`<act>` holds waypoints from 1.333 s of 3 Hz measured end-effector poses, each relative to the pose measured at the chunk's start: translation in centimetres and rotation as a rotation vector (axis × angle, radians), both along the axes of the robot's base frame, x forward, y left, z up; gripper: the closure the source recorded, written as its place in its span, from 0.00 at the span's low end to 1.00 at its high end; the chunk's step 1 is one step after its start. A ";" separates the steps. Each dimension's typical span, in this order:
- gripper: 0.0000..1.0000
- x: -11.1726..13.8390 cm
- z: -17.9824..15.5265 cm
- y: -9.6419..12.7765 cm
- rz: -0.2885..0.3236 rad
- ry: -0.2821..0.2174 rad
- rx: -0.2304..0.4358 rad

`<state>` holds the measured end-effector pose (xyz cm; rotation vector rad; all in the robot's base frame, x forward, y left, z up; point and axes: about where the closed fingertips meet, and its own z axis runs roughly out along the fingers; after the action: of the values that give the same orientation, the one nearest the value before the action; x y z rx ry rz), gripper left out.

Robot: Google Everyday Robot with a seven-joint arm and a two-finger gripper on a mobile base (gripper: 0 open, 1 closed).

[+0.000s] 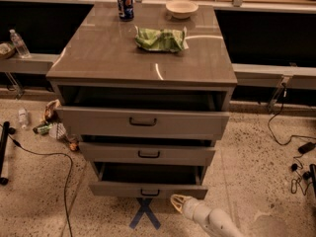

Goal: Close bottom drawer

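Note:
The bottom drawer (148,189) is the lowest of three in the grey-taupe cabinet (143,58). It stands partly pulled out, with a strip of its dark interior (150,173) showing behind the low front panel and its small dark handle (149,192). The middle drawer (148,153) and the top drawer (143,122) also stand slightly out. My gripper (178,202), pale on a white arm, is low at the bottom drawer's front, just right of the handle and at or very near the panel's lower edge.
On the cabinet top are a cola can (125,4), a white bowl (181,8) and a green snack bag (162,38). A blue tape cross (144,213) marks the floor in front. Bottles and litter (52,125) lie left; cables (291,142) lie right.

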<state>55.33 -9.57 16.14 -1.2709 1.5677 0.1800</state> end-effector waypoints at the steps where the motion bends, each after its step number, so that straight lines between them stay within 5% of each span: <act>1: 1.00 2.7 1.1 -0.6 -0.032 -0.092 -0.029; 2: 1.00 4.7 1.7 -1.2 -0.059 -0.153 -0.058; 4: 1.00 3.8 2.8 -1.4 -0.022 -0.145 -0.084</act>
<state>59.17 -11.01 18.97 -1.3016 1.4767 0.0072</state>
